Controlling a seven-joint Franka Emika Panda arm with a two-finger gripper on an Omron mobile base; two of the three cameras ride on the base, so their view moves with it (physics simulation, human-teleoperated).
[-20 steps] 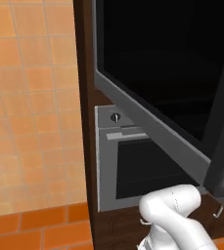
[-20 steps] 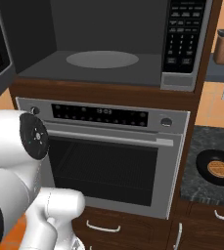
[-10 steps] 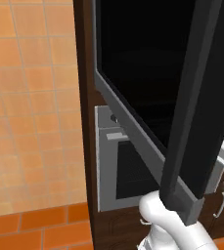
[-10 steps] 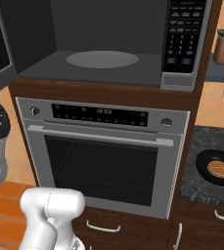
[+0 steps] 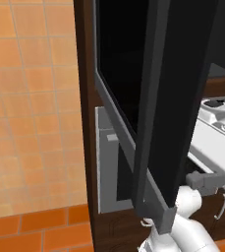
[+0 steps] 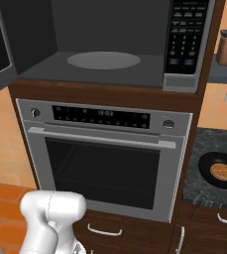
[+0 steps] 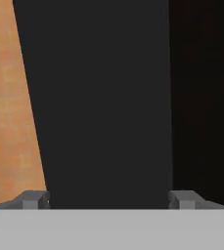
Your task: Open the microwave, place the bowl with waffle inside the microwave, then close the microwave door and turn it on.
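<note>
step: opening | microwave door [image 5: 175, 98] swung wide at left, cavity bare | bowl with waffle [image 6: 221, 171] on right counter [image 6: 204, 191] | our fingers [image 7: 33, 199] spread wide, empty | we clear the door edge first

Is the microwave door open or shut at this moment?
Open: the microwave door stands swung outward, and the microwave cavity with its turntable is exposed.

microwave keypad [image 6: 183, 38]: markings too small to read
oven display [image 6: 101, 116]: glyphs illegible
</note>
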